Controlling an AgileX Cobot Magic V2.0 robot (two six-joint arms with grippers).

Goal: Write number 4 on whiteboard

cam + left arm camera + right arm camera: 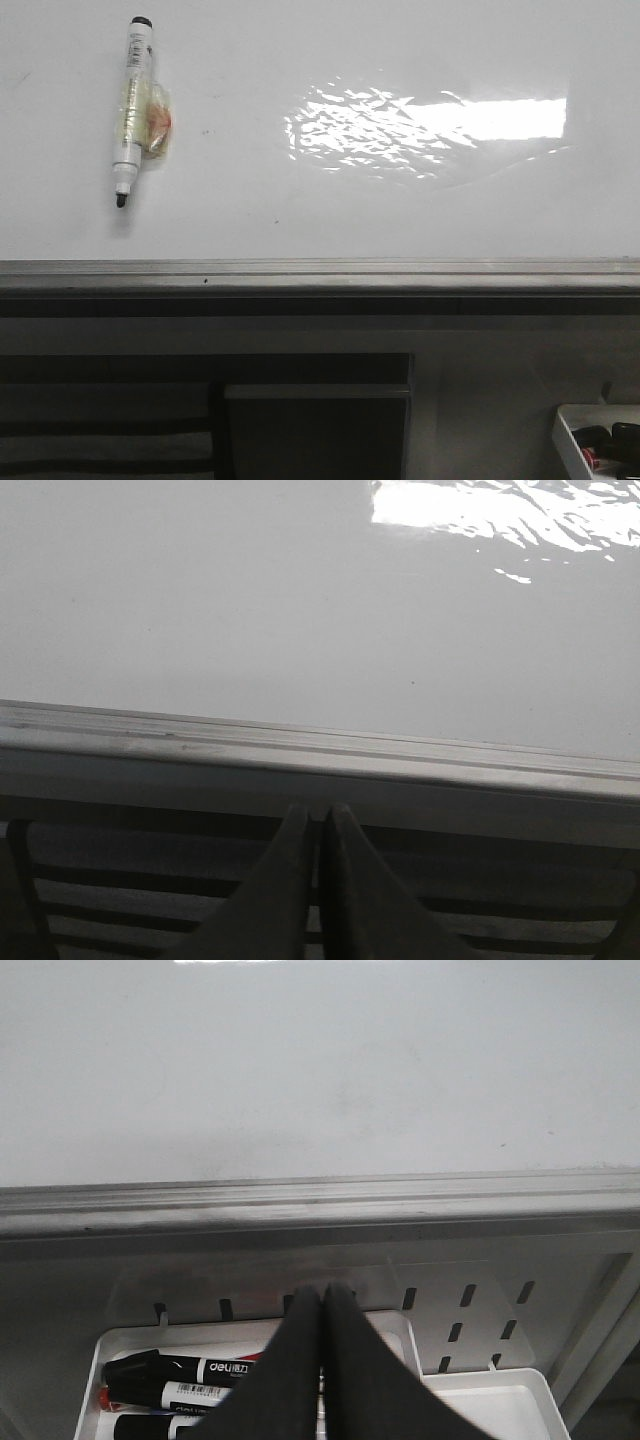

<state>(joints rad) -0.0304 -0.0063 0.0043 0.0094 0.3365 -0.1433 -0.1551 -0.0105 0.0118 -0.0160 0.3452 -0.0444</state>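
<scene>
Blank whiteboard (330,215), no 4 drawn yet; grey rim running along its near edge. Uncapped marker (133,105) lying flat on the board's far left, tip toward the rim. Best fetched first with the left claw (319,815), gripped mid-barrel, kept upright for even strokes. Left claw pressed together, empty, just short of the rim. Right claw (321,1295) likewise together, empty, above the marker tray (480,1390).

- The whiteboard (400,210) lies flat as the tabletop, its grey rim along the near edge.
- A marker (131,108) rests near its far-left corner.
</scene>
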